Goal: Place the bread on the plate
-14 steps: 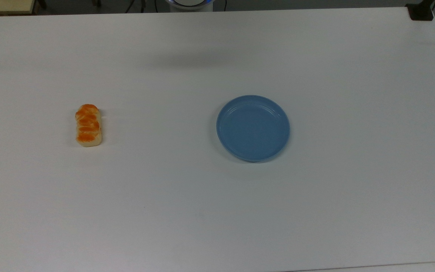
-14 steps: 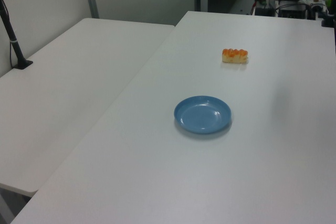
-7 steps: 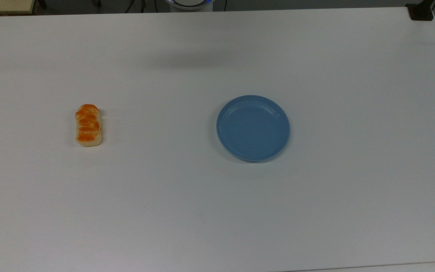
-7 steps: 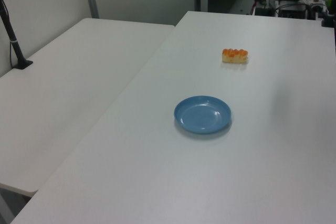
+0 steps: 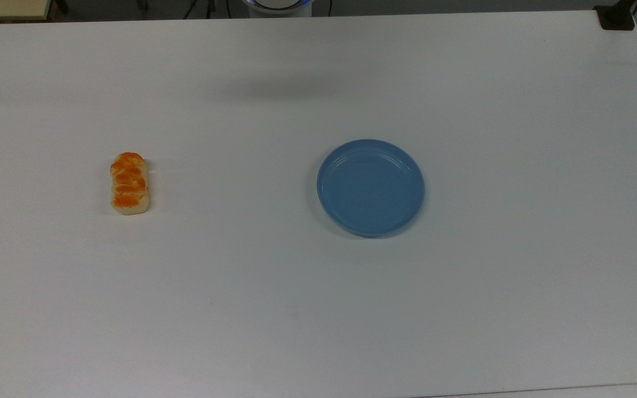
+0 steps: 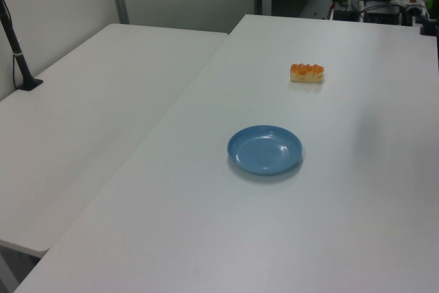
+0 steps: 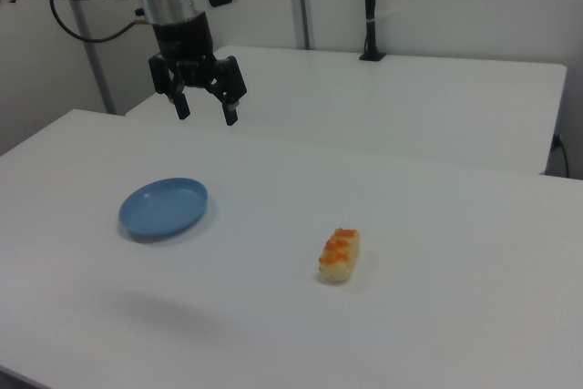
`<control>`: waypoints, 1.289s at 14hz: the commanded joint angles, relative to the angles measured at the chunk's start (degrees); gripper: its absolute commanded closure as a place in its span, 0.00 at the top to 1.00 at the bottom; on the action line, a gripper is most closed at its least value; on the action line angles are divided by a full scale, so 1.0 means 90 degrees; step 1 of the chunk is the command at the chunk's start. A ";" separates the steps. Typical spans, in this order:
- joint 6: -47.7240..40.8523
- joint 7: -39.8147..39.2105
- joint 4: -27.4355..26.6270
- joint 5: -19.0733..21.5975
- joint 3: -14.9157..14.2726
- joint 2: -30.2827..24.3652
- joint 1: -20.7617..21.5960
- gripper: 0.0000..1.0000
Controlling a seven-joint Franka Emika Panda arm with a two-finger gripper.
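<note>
From my remote station, the top view shows a white surface [image 5: 318, 309]. The bread [image 5: 129, 183] lies flat toward the top view's left, its orange-brown top facing up. The blue plate [image 5: 371, 188] sits bare near the middle, well apart from the bread.

In the left view, the plate [image 6: 265, 149] lies in the middle of the surface [image 6: 206, 238], and the bread [image 6: 306, 73] rests farther back, well apart from it.

In the right view, I see the pincer [image 7: 204, 108] hanging from the arm, raised well above the surface [image 7: 437, 225], its two dark fingers [image 7: 231, 112] spread apart and gripping nothing. The plate [image 7: 163, 209] lies below the pincer, slightly toward the right view's left. The bread [image 7: 340, 255] lies well apart from the pincer, lower and toward the right view's right, resting on the surface.
</note>
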 commanded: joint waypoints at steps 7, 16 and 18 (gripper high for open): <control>-0.0142 0.0054 0.0059 0.0166 -0.0121 -0.0008 0.0045 1.00; -0.0074 -0.0483 0.0059 0.0293 -0.0101 0.0012 0.0016 1.00; -0.0103 -0.0483 0.0263 0.0293 -0.0091 0.0119 -0.0014 1.00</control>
